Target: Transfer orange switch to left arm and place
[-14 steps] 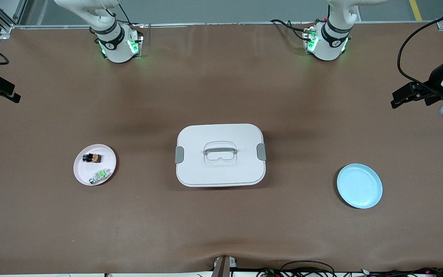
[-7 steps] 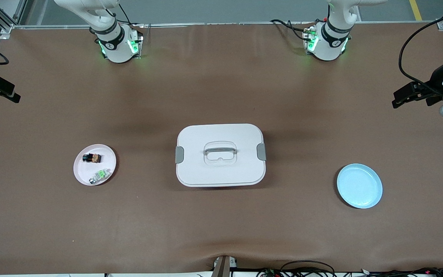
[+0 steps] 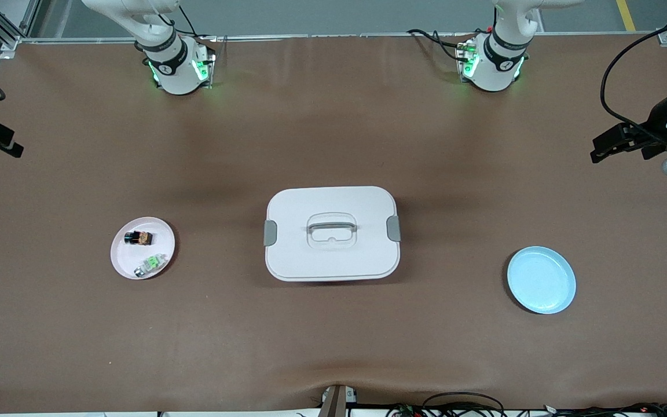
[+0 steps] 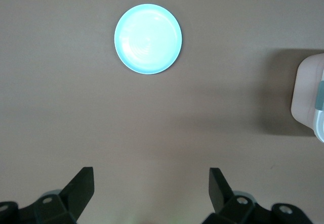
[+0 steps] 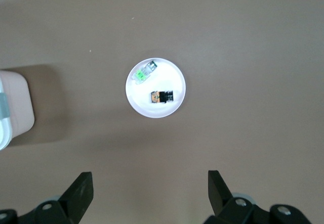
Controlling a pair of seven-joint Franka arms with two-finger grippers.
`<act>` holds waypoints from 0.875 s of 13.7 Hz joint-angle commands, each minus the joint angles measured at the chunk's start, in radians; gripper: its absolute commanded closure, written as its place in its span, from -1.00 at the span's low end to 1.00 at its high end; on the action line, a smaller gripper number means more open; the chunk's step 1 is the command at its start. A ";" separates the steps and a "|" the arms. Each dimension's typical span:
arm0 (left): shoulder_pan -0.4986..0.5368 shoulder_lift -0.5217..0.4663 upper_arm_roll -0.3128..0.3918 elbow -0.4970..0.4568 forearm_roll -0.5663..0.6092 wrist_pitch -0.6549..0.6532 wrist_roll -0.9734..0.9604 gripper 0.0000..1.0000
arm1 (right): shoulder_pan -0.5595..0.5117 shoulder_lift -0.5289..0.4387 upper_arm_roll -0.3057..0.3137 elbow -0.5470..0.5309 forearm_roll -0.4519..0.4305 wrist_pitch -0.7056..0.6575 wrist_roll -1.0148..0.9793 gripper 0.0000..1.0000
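- We see the right gripper (image 5: pixel 147 193) hanging high over the table's right-arm end, fingers spread wide and empty; the left gripper (image 4: pixel 152 191), equally wide and empty, hangs over bare table near the blue plate (image 3: pixel 541 280) and waits.
- The orange switch (image 3: pixel 138 237) lies on its side in the pink plate (image 3: pixel 122 263), beside a green part (image 3: pixel 151 264), well apart from the box (image 3: pixel 332 233).
- Its long axis runs along the table's length, orange end toward the box.
- We judge the first step a right-arm pick: descend straight, close across the short barrel, miss the green part, then lift well above the box.
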 commanded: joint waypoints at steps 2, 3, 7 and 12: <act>0.006 0.010 0.000 0.025 -0.006 -0.020 0.024 -1.00 | -0.018 0.026 0.007 -0.001 -0.002 0.021 -0.010 -1.00; 0.006 0.010 0.000 0.023 -0.006 -0.020 0.024 -1.00 | -0.018 0.046 0.007 0.000 0.000 0.021 -0.010 -1.00; 0.006 0.010 0.000 0.023 -0.006 -0.020 0.024 -1.00 | -0.018 0.106 0.007 0.003 -0.007 0.054 -0.010 -1.00; 0.005 0.010 0.000 0.023 -0.006 -0.020 0.024 -1.00 | -0.040 0.157 0.008 0.005 0.009 0.114 -0.011 -1.00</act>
